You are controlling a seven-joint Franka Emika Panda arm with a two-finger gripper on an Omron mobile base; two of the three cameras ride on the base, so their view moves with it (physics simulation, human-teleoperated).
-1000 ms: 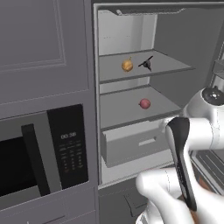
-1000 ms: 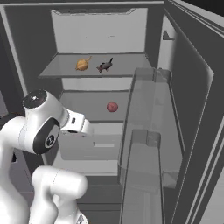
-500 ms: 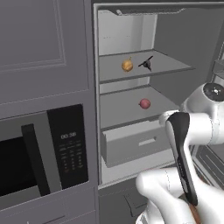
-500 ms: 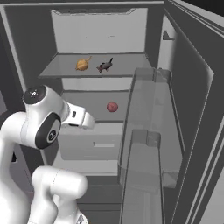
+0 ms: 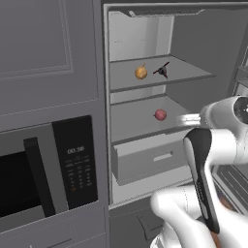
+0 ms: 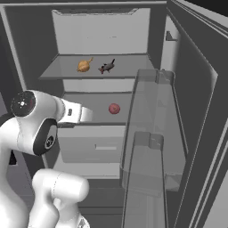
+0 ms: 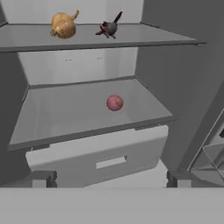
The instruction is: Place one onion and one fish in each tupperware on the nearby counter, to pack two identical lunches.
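Advancing into fridge: gripper (image 7: 109, 178) jaws wide, empty | yellow onion (image 7: 64, 24), dark fish (image 7: 109, 27) upper left, untouched | red onion (image 7: 114, 103) centre frame | 0 packed.

onion (image 7: 64, 25) left of fish (image 7: 108, 28) on upper shelf (image 7: 131, 37); second onion (image 7: 114, 103) on shelf below.

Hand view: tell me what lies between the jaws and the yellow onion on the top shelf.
In the hand view, the drawer front, then the middle shelf with the small red onion on it, lie below the yellow onion. The jaws stand open.
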